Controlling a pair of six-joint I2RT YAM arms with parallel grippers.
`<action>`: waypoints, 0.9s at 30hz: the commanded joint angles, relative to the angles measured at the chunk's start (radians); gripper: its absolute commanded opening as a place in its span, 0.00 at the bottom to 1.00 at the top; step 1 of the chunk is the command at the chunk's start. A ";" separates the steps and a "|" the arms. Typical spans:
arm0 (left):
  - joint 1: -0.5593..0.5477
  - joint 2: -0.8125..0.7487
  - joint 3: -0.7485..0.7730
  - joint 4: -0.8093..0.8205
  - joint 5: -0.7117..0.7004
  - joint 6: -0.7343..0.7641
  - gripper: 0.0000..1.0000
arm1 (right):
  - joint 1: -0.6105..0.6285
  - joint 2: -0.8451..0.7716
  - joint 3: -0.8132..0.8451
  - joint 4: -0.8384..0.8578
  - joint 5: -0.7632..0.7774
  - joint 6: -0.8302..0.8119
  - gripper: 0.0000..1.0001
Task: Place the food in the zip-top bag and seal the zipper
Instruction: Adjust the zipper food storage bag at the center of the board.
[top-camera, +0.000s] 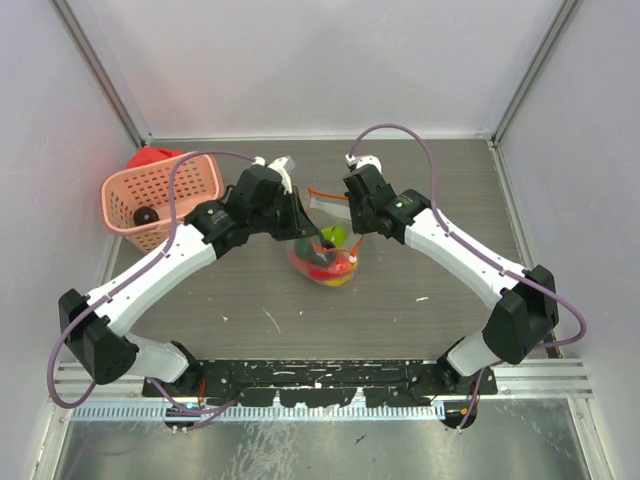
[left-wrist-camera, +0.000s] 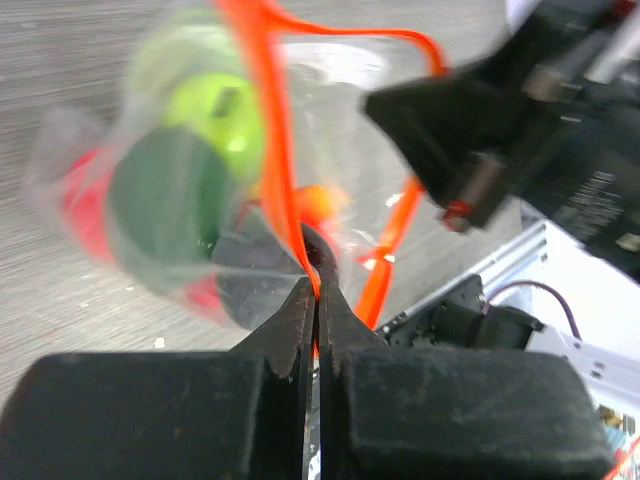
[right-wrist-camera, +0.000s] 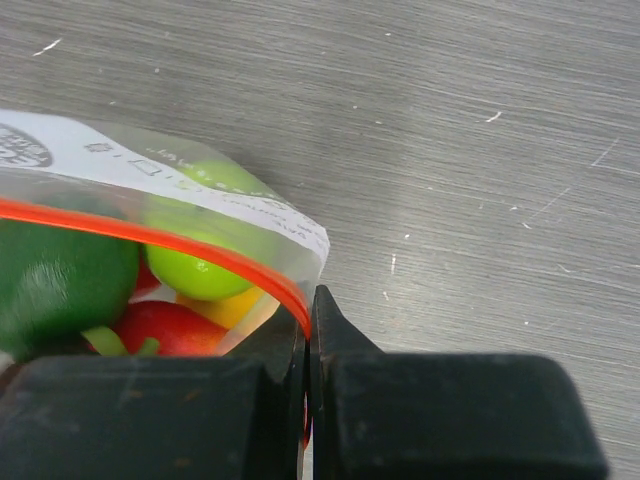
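The clear zip-top bag (top-camera: 326, 262) sits at the table's centre with several toy foods inside: green, red, yellow and dark pieces (right-wrist-camera: 190, 270). My left gripper (top-camera: 303, 236) is shut on the red-orange zipper strip (left-wrist-camera: 275, 150) at the bag's left side. My right gripper (top-camera: 357, 240) is shut on the same strip (right-wrist-camera: 200, 250) at the bag's right corner. In the left wrist view the strip loops open between the two grippers (left-wrist-camera: 400, 215). The right gripper's dark body (left-wrist-camera: 500, 130) shows beyond the bag.
A pink lattice basket (top-camera: 155, 198) stands at the back left with a dark piece (top-camera: 146, 213) inside and a red object (top-camera: 150, 157) behind it. A metal rail (top-camera: 320, 385) runs along the near edge. Grey walls enclose the table.
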 joint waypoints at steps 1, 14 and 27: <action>0.080 -0.074 -0.082 -0.001 -0.001 0.019 0.00 | -0.044 -0.049 0.019 -0.012 0.057 -0.033 0.01; 0.091 -0.057 -0.013 -0.024 0.122 0.021 0.00 | -0.055 -0.046 0.044 0.010 -0.100 -0.008 0.00; 0.089 -0.057 0.020 -0.080 0.088 0.048 0.00 | -0.056 -0.107 0.077 0.019 -0.131 0.001 0.01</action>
